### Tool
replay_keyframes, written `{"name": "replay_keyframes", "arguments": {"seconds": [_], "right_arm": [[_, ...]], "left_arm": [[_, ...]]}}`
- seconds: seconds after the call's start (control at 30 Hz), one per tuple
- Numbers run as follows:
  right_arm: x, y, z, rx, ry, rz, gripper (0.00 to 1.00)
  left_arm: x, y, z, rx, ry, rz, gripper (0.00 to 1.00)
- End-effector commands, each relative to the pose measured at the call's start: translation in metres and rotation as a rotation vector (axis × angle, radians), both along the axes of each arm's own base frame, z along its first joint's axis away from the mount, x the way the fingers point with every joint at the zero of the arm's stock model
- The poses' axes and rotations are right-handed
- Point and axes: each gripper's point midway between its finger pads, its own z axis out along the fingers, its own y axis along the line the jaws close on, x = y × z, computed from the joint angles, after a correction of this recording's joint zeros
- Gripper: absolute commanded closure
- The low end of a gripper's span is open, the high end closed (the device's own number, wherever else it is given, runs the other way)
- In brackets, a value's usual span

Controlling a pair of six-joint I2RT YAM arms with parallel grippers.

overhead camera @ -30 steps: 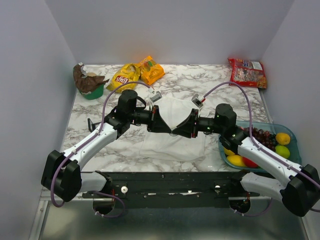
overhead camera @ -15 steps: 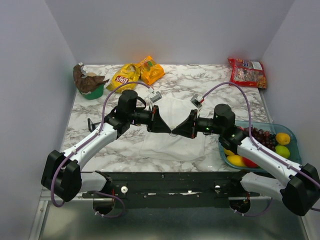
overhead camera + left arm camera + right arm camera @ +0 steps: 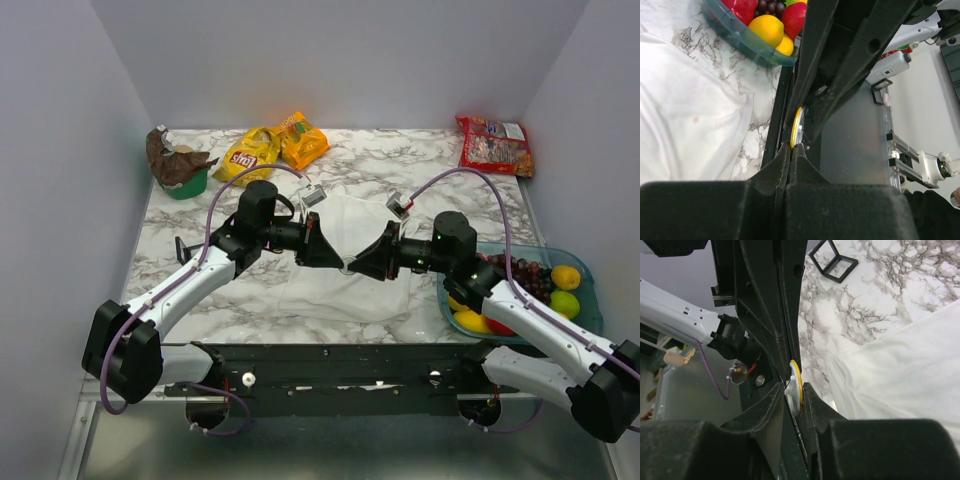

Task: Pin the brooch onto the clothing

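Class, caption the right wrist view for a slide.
Left gripper grips the gold brooch, right gripper tips parted around it, white clothing beyond.

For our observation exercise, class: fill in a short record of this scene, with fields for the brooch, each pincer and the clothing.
brooch: gold disc, edge-on, where both arms' tips meet
left pincer: shut, tips at the brooch's rim
right pincer: fingers either side of the disc, not gripping it
clothing: white, spread on the marble table beneath them

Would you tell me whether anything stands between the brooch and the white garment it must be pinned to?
Nothing visible does: the brooch sits in the left gripper above the white garment, with only open air beneath it.
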Motion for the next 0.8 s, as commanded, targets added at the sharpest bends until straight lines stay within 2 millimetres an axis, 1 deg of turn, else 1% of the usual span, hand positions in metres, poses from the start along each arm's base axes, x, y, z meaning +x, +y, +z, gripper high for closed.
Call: {"name": "replay_keyframes", "arguments": {"seconds": [0.0,0.03,0.07,0.13,0.17,0.27,0.4,0.53,0.6,0.63,0.67,0.77], "right_arm": [[0.000,-0.003,0.018,0.011,-0.050,-0.014,0.63],[0.000,-0.004,0.019,0.014,-0.054,-0.014,0.62],[-0.001,-0.004,0.020,0.016,-0.055,-0.014,0.59],[-0.003,-0.005,0.022,0.020,-0.054,-0.012,0.50],[-0.004,-0.006,0.026,0.027,-0.062,-0.012,0.44],[-0.005,-0.008,0.032,0.037,-0.078,-0.024,0.39],[-0.003,-0.010,0.031,0.012,-0.085,-0.031,0.38],[-0.005,-0.007,0.029,-0.010,-0.081,0.008,0.39],[-0.006,-0.006,0.028,-0.015,-0.081,0.020,0.42],[-0.007,-0.006,0.022,-0.033,-0.062,0.025,0.43],[-0.007,-0.006,0.021,-0.037,-0.060,0.027,0.48],[-0.012,-0.007,0.019,-0.045,-0.055,0.049,0.53]], "left_arm": [[0.004,0.001,0.001,0.013,-0.010,0.011,1.00],[0.004,0.001,0.002,0.012,-0.011,0.011,1.00],[0.004,0.001,0.001,0.012,-0.009,0.010,1.00],[0.003,0.001,0.002,0.011,-0.009,0.009,1.00],[0.002,0.001,0.002,0.008,-0.009,0.002,1.00],[-0.001,0.001,0.005,-0.001,-0.012,-0.014,1.00],[-0.013,0.000,0.011,-0.023,-0.022,-0.073,1.00],[-0.026,-0.002,0.016,-0.034,-0.054,-0.121,1.00],[-0.030,-0.003,0.017,-0.034,-0.072,-0.137,1.00],[-0.031,-0.002,0.018,-0.035,-0.075,-0.142,1.00],[-0.032,-0.002,0.019,-0.036,-0.081,-0.141,1.00],[-0.033,-0.002,0.019,-0.036,-0.084,-0.147,1.00]]}}
